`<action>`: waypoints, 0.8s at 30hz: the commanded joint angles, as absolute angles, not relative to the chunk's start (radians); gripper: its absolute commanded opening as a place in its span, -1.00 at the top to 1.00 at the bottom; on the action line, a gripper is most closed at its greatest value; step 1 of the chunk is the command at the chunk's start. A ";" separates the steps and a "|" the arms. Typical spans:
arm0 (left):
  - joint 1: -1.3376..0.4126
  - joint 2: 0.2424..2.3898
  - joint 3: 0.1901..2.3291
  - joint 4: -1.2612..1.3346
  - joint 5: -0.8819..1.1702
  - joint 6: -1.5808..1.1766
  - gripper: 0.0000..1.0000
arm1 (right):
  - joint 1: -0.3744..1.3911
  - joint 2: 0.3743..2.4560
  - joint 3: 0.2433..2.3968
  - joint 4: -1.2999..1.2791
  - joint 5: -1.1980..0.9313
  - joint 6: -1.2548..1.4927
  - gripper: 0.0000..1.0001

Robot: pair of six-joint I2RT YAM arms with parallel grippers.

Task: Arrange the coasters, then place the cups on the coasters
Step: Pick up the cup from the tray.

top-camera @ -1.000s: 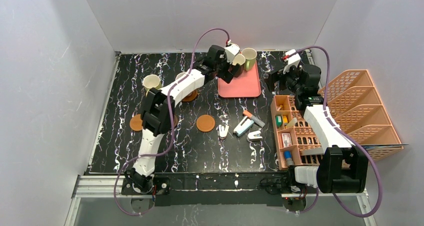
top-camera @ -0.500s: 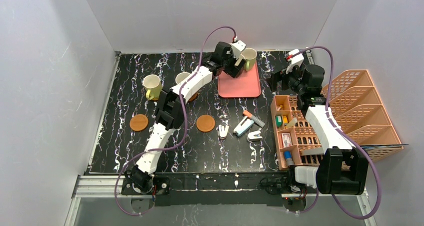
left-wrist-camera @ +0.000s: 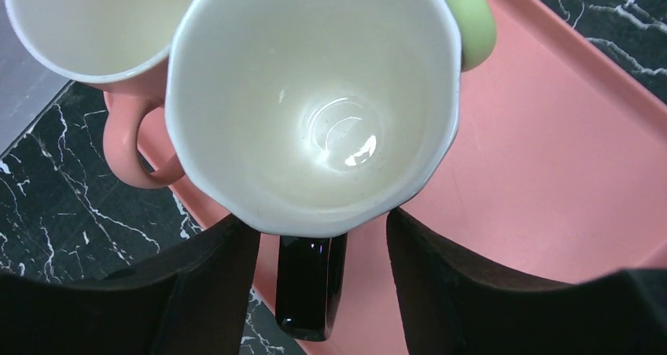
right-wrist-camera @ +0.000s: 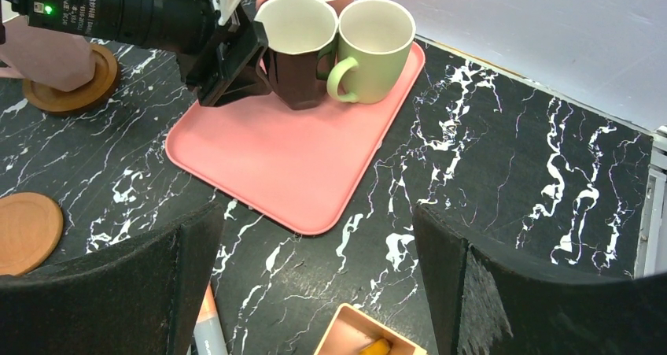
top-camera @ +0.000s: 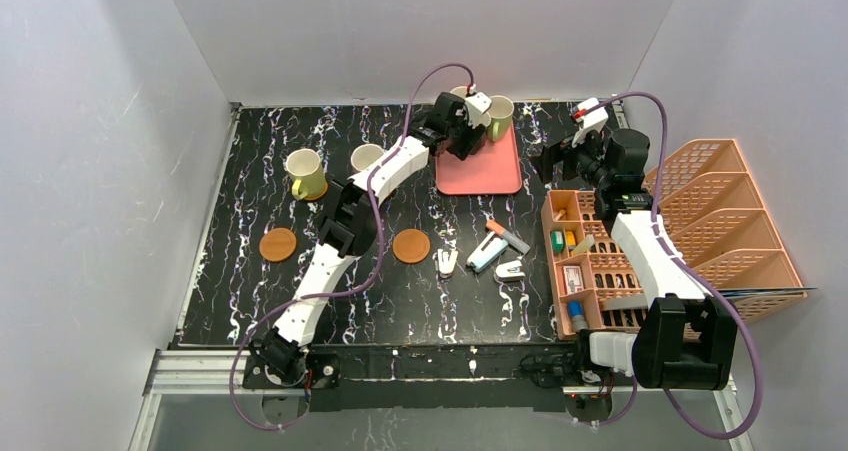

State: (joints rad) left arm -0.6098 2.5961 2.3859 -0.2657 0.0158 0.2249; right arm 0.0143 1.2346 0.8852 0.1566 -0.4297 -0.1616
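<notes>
On the pink tray (left-wrist-camera: 550, 174) stand three cups: a dark brown one (left-wrist-camera: 315, 111), a pink one (left-wrist-camera: 86, 16) and a green one (left-wrist-camera: 472, 16). My left gripper (left-wrist-camera: 315, 292) straddles the dark cup's handle (left-wrist-camera: 309, 284). Its jaws are open, with a small gap on each side. In the top view the left gripper (top-camera: 470, 131) covers that cup. Another pink cup (right-wrist-camera: 47, 56) sits on a coaster (right-wrist-camera: 86, 91), and a yellow-green cup (top-camera: 304, 171) stands further left. Two bare coasters (top-camera: 278, 244) (top-camera: 411, 245) lie nearer. My right gripper (right-wrist-camera: 318, 245) hangs open and empty right of the tray.
A peach organiser (top-camera: 590, 261) with small items and a slatted rack (top-camera: 720, 221) fill the right side. Markers and a stapler (top-camera: 495, 251) and a white clip (top-camera: 446, 262) lie in front of the tray.
My left arm has reached further over the tray and its jaws have narrowed around the dark cup's handle. The right arm shifted slightly, then held still.
</notes>
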 commanded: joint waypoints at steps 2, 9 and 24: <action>-0.602 2.587 2.443 -0.290 0.035 0.222 0.11 | 0.010 1.212 0.875 0.178 -0.444 -0.158 -0.97; -0.603 2.579 2.444 -0.285 0.021 0.222 0.90 | 0.009 1.227 0.876 0.178 -0.444 -0.159 -0.97; -0.601 2.310 2.247 -0.320 0.041 0.192 1.00 | 0.010 1.240 0.874 0.181 -0.451 -0.150 -0.97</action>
State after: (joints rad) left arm -0.6048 2.5160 2.2902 -0.3260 0.0326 0.2028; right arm 0.0143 1.2373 0.8852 0.1566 -0.4419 -0.1589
